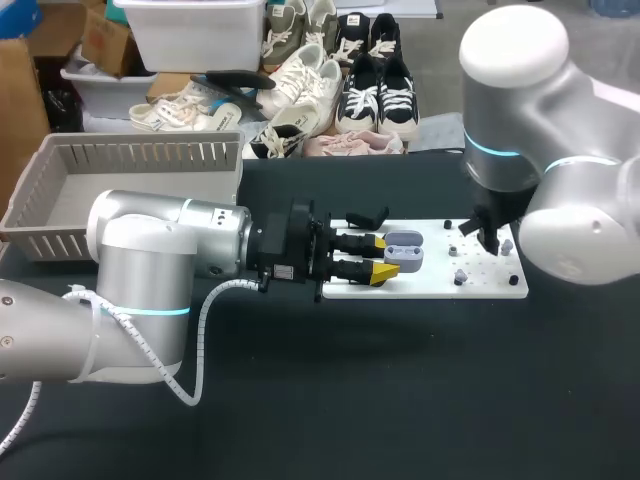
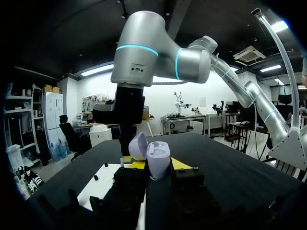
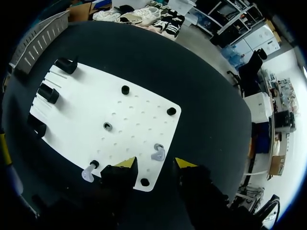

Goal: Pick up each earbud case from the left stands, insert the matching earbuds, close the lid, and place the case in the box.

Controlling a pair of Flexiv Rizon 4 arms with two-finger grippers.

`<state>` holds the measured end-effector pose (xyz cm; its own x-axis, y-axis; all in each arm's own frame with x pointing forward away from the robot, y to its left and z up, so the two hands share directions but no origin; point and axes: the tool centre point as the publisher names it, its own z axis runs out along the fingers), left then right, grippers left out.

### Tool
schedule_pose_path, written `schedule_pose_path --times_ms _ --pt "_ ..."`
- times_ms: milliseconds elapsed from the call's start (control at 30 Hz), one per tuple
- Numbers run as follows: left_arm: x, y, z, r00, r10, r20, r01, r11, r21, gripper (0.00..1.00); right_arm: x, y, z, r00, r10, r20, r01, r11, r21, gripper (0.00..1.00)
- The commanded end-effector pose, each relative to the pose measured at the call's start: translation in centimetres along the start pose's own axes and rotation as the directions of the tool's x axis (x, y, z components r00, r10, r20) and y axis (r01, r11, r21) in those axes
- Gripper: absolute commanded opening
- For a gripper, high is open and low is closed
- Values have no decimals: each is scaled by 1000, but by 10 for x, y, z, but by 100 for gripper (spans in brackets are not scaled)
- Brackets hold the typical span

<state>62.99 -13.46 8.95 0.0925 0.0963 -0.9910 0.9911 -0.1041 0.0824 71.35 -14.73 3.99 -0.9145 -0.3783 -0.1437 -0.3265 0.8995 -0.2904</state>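
Left arm lies low across the tabletop (image 1: 420, 390), its hand (image 1: 381, 257) clamped on the lilac earbud case (image 1: 403, 250) over the left end of the white board (image 1: 440, 287). The lid is open and the cavity faces up, likely ready for loading. Right hand (image 3: 154, 165) hangs wide over the board's right end, with an earbud (image 3: 158, 153) just ahead of its fingers. Grey box (image 1: 60, 200) sits well left of the board.

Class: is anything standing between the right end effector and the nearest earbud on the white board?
Nothing visible does. The right end effector hangs open over the white board, and the earbud lies bare just ahead of the gap between its fingertips.
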Motion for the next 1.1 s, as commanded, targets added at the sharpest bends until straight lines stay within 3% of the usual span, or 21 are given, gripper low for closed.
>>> schedule_pose_path --times_ms 33,1100 --pt "0 -1 0 1000 1 1 -1 1000 -5 0 -2 1 4 1000 3 -5 -3 1000 2 44" --pt "0 -1 0 1000 1 1 -1 1000 -5 0 -1 -3 20 999 25 -25 -25 1000 -4 34"
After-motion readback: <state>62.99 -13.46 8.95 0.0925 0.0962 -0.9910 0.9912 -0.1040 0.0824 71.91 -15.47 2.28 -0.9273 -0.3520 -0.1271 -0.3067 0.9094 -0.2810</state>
